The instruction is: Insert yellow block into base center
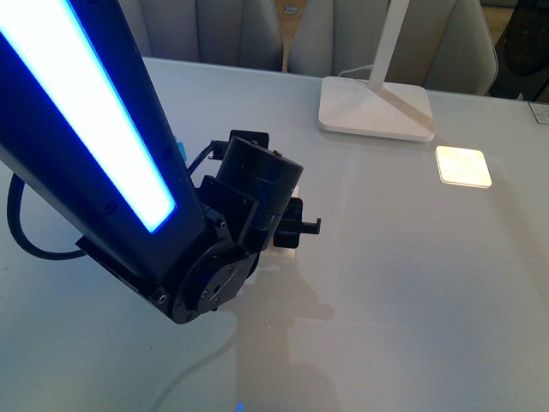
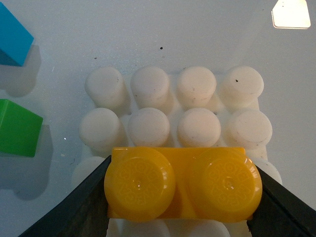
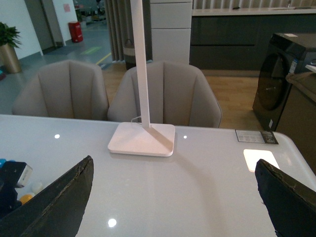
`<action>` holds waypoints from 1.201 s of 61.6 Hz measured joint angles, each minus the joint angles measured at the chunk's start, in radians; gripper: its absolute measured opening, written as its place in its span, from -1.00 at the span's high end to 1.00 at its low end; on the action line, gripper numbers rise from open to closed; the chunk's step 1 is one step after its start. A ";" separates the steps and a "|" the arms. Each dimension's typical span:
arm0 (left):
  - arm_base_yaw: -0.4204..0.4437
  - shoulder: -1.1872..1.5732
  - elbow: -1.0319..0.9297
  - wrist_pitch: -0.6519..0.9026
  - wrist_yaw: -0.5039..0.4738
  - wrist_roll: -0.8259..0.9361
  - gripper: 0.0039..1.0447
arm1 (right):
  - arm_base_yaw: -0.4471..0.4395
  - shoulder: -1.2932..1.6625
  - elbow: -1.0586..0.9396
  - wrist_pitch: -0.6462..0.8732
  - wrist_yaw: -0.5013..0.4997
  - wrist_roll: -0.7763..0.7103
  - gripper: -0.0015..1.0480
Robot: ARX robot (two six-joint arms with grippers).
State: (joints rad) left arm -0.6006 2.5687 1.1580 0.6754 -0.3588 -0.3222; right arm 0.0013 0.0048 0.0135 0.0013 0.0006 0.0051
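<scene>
Black left arm [image 1: 129, 215] – glowing blue-white light strip, round screwed joint, looping black cable, black claw [image 2: 182, 197]

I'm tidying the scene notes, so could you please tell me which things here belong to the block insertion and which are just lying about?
Belonging to the job:
- yellow block, clamped in the left gripper
- white studded base, directly beneath the block

Just lying about:
- green brick
- blue brick
- white lamp
- right gripper, open and holding nothing, away from the base
</scene>
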 joint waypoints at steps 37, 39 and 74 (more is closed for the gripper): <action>-0.001 0.030 0.000 0.036 -0.006 -0.003 -0.21 | 0.000 0.000 0.000 0.000 0.000 0.000 -0.83; -0.001 0.031 0.000 0.042 -0.009 -0.005 -0.21 | 0.000 0.000 0.000 0.000 0.000 0.000 -0.83; 0.001 0.063 -0.021 0.132 -0.027 -0.011 -0.21 | 0.000 0.000 0.000 0.000 0.000 0.000 -0.83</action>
State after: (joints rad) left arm -0.5999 2.6320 1.1374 0.8070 -0.3855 -0.3332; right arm 0.0013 0.0048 0.0135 0.0013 0.0002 0.0051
